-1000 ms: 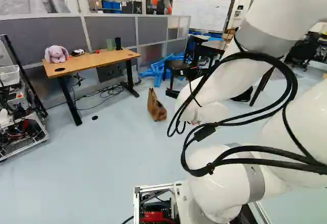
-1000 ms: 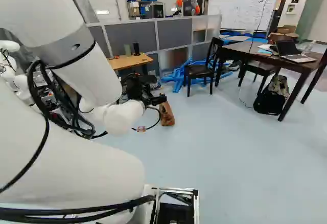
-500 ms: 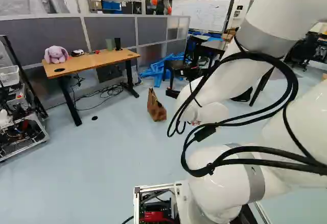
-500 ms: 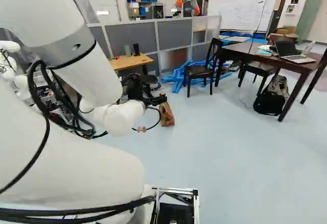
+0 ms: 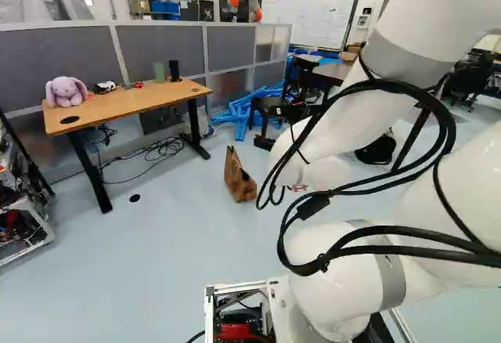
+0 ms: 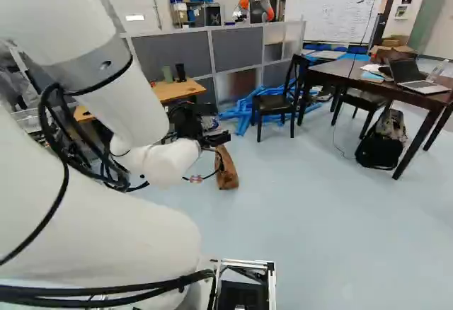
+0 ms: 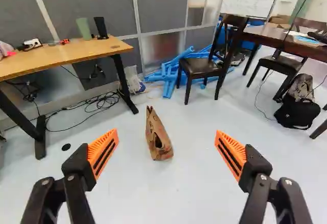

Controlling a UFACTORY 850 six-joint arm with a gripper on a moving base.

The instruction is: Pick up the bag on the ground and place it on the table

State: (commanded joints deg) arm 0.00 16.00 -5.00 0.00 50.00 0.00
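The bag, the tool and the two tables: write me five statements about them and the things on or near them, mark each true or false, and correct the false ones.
1. The tool is open. True.
2. The plush rabbit sits on the light wooden table. True.
3. The bag is on that table. False: it is on the floor.
4. The laptop is on the dark table. True.
5. The backpack is on the dark table too. False: it is on the floor.

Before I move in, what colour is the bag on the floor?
The bag is brown, with darker marks; it shows best in the wrist view.
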